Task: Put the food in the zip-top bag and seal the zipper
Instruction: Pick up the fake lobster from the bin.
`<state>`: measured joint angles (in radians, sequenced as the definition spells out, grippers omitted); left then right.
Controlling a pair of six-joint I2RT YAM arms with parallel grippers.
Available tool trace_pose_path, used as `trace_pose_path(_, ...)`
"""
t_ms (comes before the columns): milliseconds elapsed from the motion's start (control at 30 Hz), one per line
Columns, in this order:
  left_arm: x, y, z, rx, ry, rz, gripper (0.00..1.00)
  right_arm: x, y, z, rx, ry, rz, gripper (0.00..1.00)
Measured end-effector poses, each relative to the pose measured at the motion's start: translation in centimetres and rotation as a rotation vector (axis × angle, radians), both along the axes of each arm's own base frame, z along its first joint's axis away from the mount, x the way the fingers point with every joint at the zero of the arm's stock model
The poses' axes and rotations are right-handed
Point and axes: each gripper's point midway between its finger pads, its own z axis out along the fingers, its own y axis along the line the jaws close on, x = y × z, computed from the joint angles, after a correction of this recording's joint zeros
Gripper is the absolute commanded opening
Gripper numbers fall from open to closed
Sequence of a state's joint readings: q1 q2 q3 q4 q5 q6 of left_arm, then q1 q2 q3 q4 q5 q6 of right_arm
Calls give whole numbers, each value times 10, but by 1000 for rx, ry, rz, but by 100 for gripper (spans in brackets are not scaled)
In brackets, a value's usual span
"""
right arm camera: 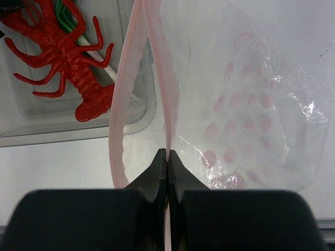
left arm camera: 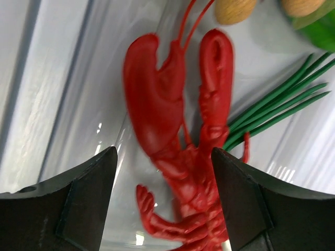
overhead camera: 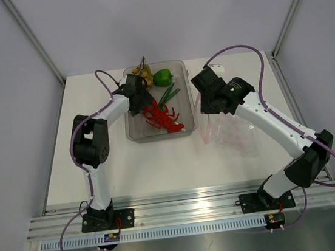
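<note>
top view: left gripper [overhead camera: 141, 95] hangs over the tray [overhead camera: 132, 130], lobster [overhead camera: 161, 117] just ahead of it. right gripper [overhead camera: 207, 109] is at the bag [overhead camera: 234, 134] mouth.

left wrist: jaws spread wide, lobster below and between them, untouched.

right wrist: pinched tight on one zipper [right arm camera: 156, 63] lip, the other lip bowing off to its left.

looks like the first pick, so next it needs to drop and clamp the lobster's body.

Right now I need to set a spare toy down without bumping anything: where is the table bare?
Bare table lies in the near strip between the tray and the arm bases, and left of the tray beyond the left arm. Crowded: the tray, and the gap beside the bag that the right end effector pinches.
</note>
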<state>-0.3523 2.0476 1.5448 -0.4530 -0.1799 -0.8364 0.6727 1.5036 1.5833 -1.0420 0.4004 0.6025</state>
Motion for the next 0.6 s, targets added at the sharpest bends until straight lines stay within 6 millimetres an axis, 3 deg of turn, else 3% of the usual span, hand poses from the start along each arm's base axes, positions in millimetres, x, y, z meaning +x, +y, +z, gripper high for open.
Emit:
trace_pose_path(233,22,-11,8,-48,-95,-10,74,-1,2,0,5,6,9,0)
trace_pose_path(367,25,-15,0,-72,-115,-21,75,-2,3,-1,11,11,15,0)
trace_pose_path(600,29,-27,-13,-119,-123,-54,86,-4,3,-5,9,24,19,0)
